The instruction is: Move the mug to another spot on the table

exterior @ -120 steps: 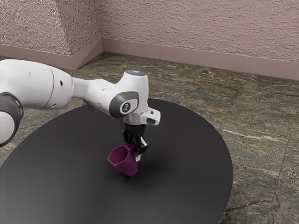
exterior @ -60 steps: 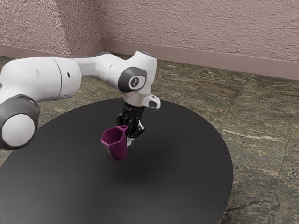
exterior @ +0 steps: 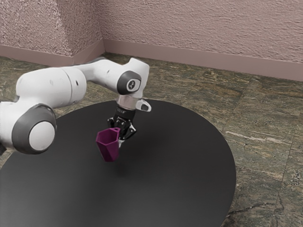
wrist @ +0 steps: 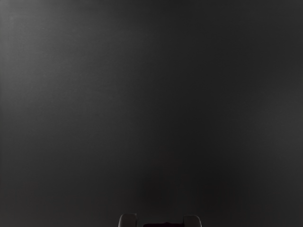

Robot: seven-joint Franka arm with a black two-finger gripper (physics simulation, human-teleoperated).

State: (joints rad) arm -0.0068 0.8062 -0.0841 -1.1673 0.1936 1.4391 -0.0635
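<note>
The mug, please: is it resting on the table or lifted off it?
Lifted: the mug hangs tilted from the gripper, clear of the table.

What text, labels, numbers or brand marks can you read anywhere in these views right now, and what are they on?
No readable text anywhere.
The purple mug gripped by the end effector is plain.
The black table bears no markings.
The grey joint cap on the arm carries a small pale mark, too small to read.
The wrist view has no lettering either.
</note>
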